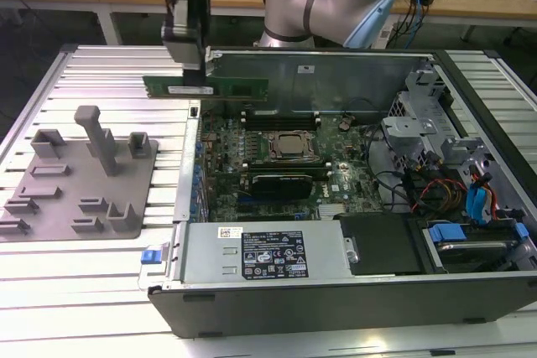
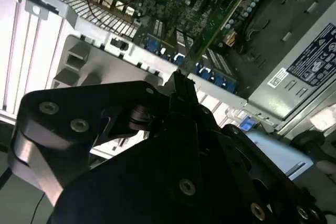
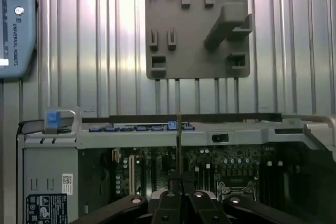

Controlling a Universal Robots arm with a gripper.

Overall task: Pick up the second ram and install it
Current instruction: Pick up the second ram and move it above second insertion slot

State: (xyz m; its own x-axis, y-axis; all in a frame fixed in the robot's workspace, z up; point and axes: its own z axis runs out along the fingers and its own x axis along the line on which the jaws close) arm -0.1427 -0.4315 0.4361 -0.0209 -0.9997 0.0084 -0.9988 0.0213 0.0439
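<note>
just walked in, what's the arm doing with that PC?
The arm's gripper is shut on a green RAM stick and holds it level in the air. It is over the open computer case, at the side on the exterior view's left, next to the grey fixture plate. The stick is above the motherboard, not yet in a slot.

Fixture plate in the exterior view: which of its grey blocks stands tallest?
The slanted post with the wide head, near the plate's middle; the other blocks are low stubs. The gripper holds the second ram.
</note>
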